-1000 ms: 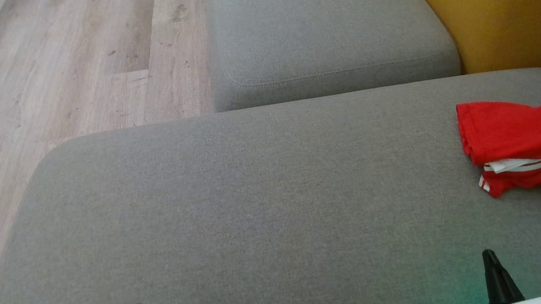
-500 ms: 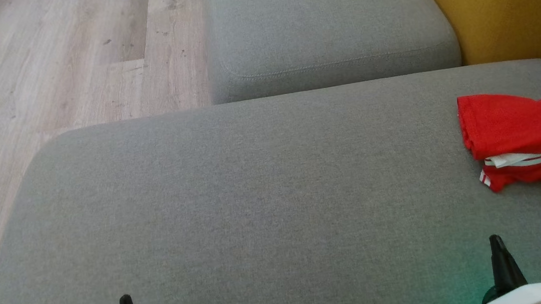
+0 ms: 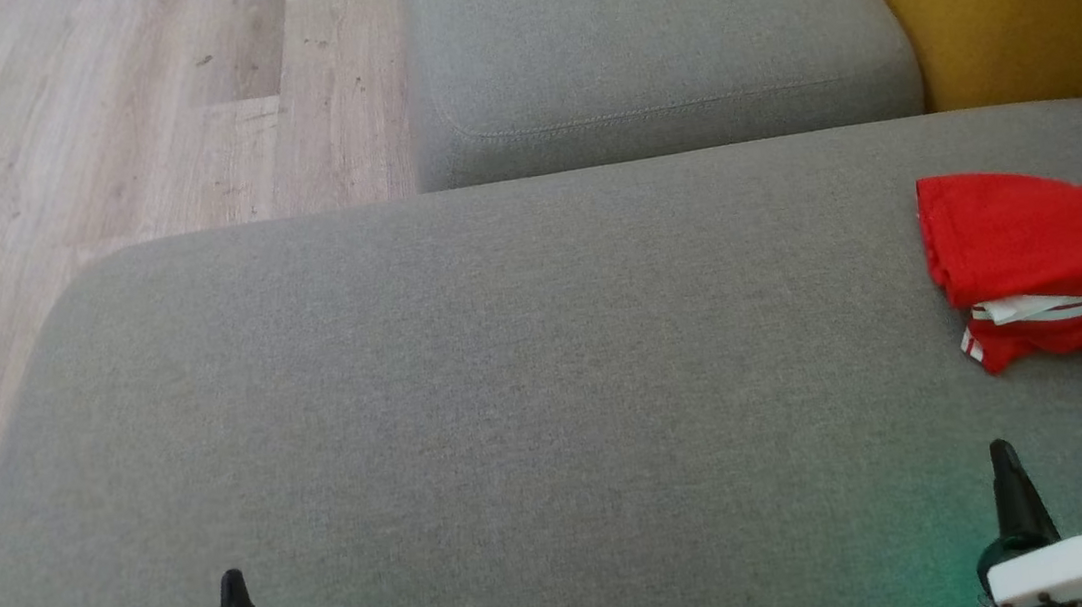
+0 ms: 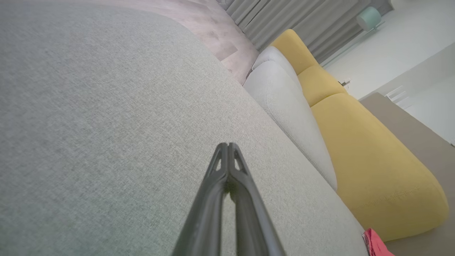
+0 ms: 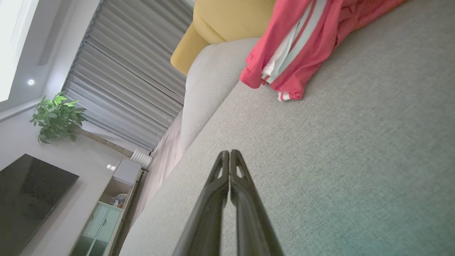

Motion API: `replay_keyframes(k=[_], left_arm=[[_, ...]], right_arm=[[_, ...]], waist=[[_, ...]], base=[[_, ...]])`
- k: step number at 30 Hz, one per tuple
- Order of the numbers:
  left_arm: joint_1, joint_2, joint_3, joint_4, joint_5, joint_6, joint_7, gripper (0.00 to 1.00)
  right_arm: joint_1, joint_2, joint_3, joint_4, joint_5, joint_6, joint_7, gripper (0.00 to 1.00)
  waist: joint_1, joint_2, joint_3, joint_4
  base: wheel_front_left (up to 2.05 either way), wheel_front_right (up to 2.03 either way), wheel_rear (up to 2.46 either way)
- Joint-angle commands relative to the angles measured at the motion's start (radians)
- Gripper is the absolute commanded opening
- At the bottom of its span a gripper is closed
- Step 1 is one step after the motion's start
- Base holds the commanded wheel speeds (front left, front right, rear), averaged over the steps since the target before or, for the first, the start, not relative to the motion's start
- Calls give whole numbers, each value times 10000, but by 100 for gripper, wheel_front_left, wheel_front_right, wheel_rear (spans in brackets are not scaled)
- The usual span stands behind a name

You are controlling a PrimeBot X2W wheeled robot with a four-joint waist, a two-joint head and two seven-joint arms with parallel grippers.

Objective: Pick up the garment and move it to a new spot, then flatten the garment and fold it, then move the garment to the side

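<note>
Jaws pressed together on left gripper [image 4: 228, 145] and right gripper [image 5: 230, 152], pinching nothing (garment [image 3: 1036, 231] lies apart).

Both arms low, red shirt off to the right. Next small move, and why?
Probably just park both arms at rest. The red garment lies folded in layers at the right side of the grey cushion, which looks like the task's end state. The left gripper and right gripper have jaws shut, empty, and sit apart from it.

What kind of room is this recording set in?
Most likely a home living room: a grey fabric sofa seat with yellow cushions, a dark flat television and long grey pleated curtains.
</note>
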Motion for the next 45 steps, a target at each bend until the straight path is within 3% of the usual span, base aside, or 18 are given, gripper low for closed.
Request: replay_keyframes(k=[1, 45], left_arm=[[-642, -6, 288, -335, -292, -133, 80, 0], [-1785, -28, 1463, -424, -5427, -971, 1319, 0]], right_arm=[[-633, -43, 40, -369, 323, 39, 69, 0], [-1855, -54, -506, -698, 5523, 63, 1312, 0]], waist=[[-1, 0, 29, -3], [-1, 0, 843, -86]], base=[[0, 0, 0], [0, 0, 0]])
